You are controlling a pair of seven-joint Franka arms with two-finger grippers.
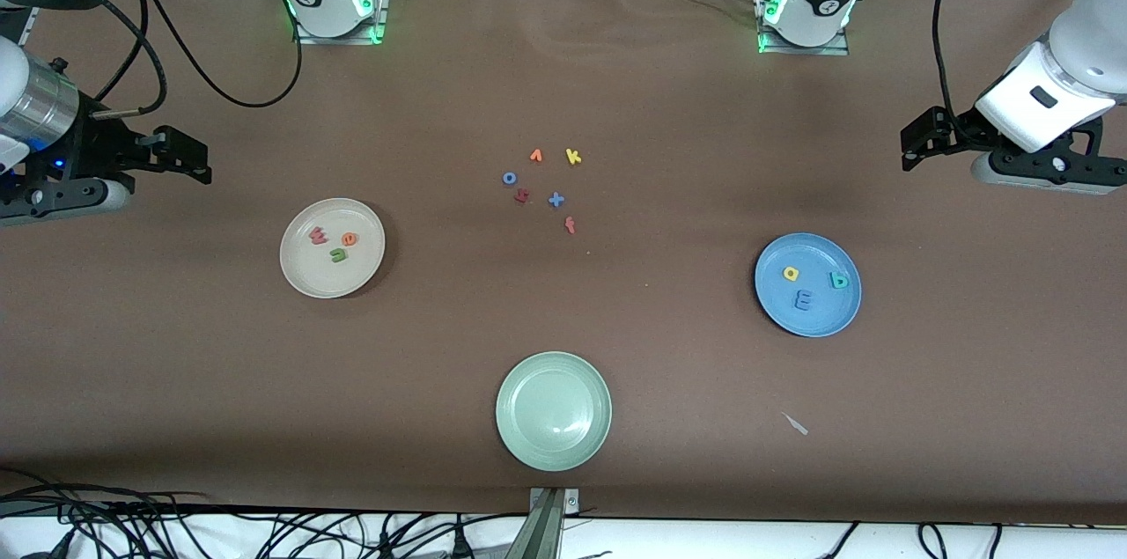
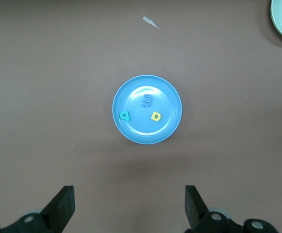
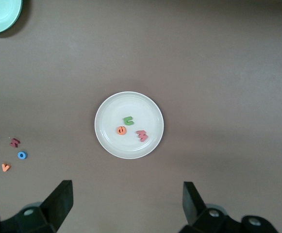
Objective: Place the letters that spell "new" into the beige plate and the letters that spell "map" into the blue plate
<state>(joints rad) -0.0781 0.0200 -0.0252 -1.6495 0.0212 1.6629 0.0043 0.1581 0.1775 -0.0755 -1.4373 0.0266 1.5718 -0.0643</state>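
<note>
The beige plate (image 1: 302,271) (image 3: 110,109) holds the pinkish-red w (image 1: 318,235) (image 3: 141,135), the orange e (image 1: 349,239) (image 3: 122,130) and the green n (image 1: 338,254) (image 3: 128,120). On the blue plate (image 1: 814,326) (image 2: 166,96) lie the yellow a (image 1: 791,273) (image 2: 156,116), the teal p (image 1: 839,280) (image 2: 124,116) and the blue m (image 1: 802,300) (image 2: 146,101). My left gripper (image 1: 912,149) (image 2: 129,204) hangs open and empty over bare cloth at the left arm's end. My right gripper (image 1: 192,161) (image 3: 127,201) hangs open and empty at the right arm's end.
Loose letters lie mid-table: orange v (image 1: 536,156), yellow k (image 1: 573,157), blue o (image 1: 509,178), a dark red squiggle (image 1: 522,196), blue x (image 1: 556,200), pinkish-red f (image 1: 570,225). A pale green plate (image 1: 519,436) sits nearest the front camera. A white scrap (image 1: 795,423) lies nearby.
</note>
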